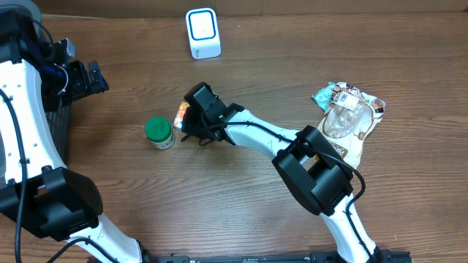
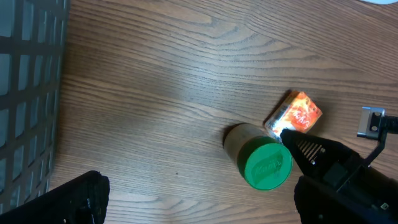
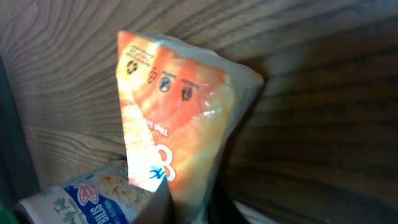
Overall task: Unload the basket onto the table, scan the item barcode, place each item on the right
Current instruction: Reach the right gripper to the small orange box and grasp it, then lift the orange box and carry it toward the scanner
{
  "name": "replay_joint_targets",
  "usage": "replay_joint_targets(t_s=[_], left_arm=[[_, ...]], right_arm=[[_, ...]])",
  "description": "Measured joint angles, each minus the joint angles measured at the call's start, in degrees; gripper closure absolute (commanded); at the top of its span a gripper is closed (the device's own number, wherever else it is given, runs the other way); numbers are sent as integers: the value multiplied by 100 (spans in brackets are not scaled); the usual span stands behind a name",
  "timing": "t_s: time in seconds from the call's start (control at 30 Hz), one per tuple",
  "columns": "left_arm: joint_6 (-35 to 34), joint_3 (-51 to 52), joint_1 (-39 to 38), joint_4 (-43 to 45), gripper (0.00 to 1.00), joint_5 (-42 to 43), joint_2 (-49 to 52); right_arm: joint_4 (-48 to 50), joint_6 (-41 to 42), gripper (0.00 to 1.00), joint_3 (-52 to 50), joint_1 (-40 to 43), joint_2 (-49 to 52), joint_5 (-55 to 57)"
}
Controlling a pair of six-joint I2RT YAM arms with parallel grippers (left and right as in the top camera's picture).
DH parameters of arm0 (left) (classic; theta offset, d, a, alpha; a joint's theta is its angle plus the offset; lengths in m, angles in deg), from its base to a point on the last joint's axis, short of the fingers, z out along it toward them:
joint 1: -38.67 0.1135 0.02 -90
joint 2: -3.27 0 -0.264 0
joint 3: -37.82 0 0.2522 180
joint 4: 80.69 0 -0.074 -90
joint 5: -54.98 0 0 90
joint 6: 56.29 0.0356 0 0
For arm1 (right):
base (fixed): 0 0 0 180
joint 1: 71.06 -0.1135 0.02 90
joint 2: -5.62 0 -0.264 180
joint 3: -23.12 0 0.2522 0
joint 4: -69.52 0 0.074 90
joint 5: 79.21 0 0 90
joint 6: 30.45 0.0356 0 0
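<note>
Packet (image 2: 297, 113) left of centre on surface (image 1: 292, 66), just beside jar (image 1: 159, 133); resting or just lifted, cannot tell. Pinched at one edge by right tool (image 1: 189, 118), jaws together on the thin foil. Left tool (image 1: 97, 77) spread wide, idle, well apart at far left. Scanner (image 1: 202, 33) well apart, at far edge.

Risks:
- Edge-only pinch: may slip or swing in transit.
- Barcode face not identified; may end up turned from scanner.
- Glossy foil: glare may spoil read.
- Jar close by: may tip on lift-off.
</note>
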Motion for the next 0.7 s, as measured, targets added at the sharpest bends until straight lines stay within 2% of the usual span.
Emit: replay_joint_targets(t_s=[0.1, 0.27, 0.37, 0.53, 0.7], left_arm=[[0, 0, 0, 0, 0, 0, 0], [0, 0, 0, 0, 0, 2, 0], [0, 0, 0, 0, 1, 0, 0], [0, 0, 0, 0, 0, 0, 0], [0, 0, 0, 0, 0, 2, 0]], right_arm=[[-83, -284, 96, 20, 57, 0, -170], [-396, -1119, 96, 22, 404, -24, -1185], [-479, -1781, 96, -9, 791, -90, -2256], [-599, -3049, 96, -17, 1834, -728, -4813], [-518, -3530, 96, -17, 2417, -1202, -6771]])
